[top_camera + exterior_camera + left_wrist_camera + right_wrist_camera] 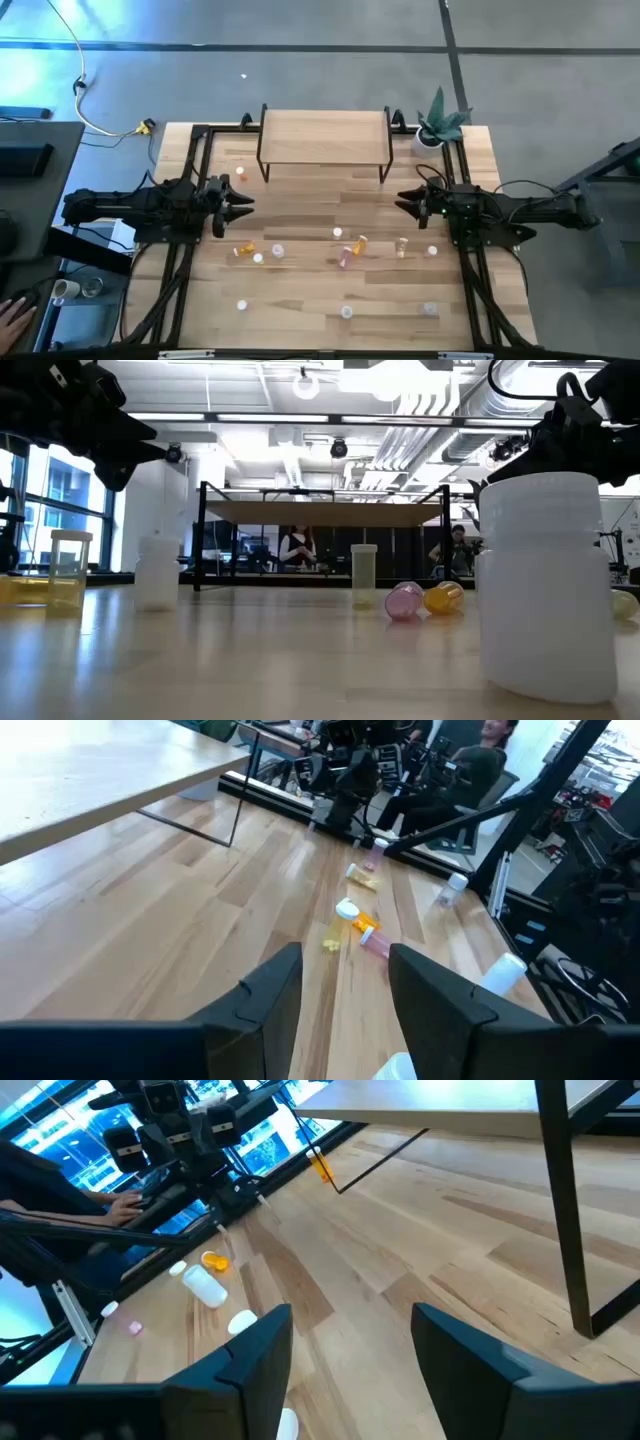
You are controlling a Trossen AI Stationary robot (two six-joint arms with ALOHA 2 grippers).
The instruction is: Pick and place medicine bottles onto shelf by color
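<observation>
You see both claws open and holding nothing: the left claw and the right claw hover in front of the shelf. The medicine bottles lie scattered on the bench, none on the shelf.

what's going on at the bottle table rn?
Nothing is held yet. The left gripper and right gripper both hang open above the table, facing each other in front of the shelf, whose top is bare. The medicine bottles are scattered over the near half of the table, some standing, some tipped over. So sorting has not started.
</observation>
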